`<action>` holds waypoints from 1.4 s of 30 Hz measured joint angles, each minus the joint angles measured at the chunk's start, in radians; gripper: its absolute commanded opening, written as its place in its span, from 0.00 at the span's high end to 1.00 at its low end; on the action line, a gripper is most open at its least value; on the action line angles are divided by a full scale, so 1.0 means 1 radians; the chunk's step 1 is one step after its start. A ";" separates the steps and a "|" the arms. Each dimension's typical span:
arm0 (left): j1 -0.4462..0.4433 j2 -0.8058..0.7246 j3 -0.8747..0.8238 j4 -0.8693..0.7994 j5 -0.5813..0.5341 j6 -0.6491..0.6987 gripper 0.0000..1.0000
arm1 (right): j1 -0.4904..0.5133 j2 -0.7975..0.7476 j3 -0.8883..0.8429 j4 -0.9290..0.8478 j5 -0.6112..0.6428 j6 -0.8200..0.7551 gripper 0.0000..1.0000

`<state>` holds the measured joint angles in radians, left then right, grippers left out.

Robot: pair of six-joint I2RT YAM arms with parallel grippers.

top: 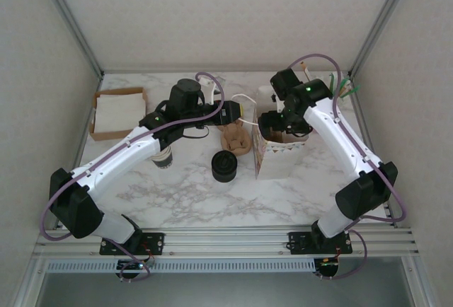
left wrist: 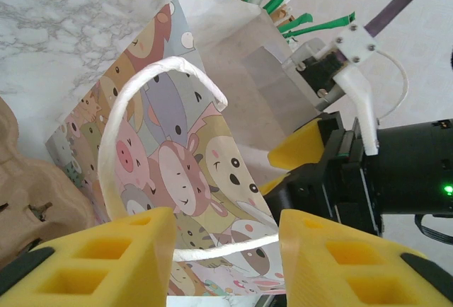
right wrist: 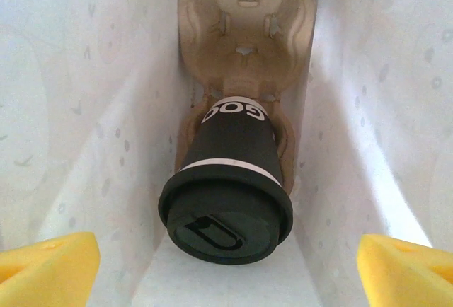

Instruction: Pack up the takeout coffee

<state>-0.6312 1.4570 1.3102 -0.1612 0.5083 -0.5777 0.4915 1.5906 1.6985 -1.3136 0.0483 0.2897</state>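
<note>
Black-lidded dark cup [right wrist: 233,153], white-banded, in the bag [right wrist: 92,109] — right tool [right wrist: 226,268] spread wide.

White-shelled arms [top: 120,158], black joints [top: 74,204], purple cables [top: 316,55], yellow, seemingly hollow-celled end effector fingers [left wrist: 106,257].

Inside the bag [right wrist: 92,109], the paper walls stand close on both sides of your right end effector [right wrist: 226,268]. The lidded cup [right wrist: 228,201] on its carrier [right wrist: 244,31] takes the middle, leaving narrow gaps either side. At the bag's mouth, that end effector sits in the opening, and the white handle [left wrist: 159,73] loops across before your left end effector [left wrist: 225,236]. On the surface [top: 198,201], the lid stack [top: 225,165] and pulp tray [top: 236,139] crowd the bag's left side; the near strip lies free.
</note>
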 measured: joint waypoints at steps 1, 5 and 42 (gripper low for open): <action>0.000 0.000 0.001 0.000 0.000 -0.002 0.55 | 0.002 -0.005 0.005 -0.005 0.000 0.002 0.06; 0.000 0.000 0.008 0.001 0.000 -0.003 0.50 | 0.005 -0.025 0.022 -0.018 0.000 0.010 0.06; 0.000 -0.129 0.041 -0.029 -0.085 -0.013 0.01 | 0.024 -0.407 0.056 -0.006 -0.016 0.039 0.36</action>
<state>-0.6312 1.3285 1.3510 -0.1905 0.4236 -0.5907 0.5152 1.1835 1.7542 -1.3201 0.0326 0.3286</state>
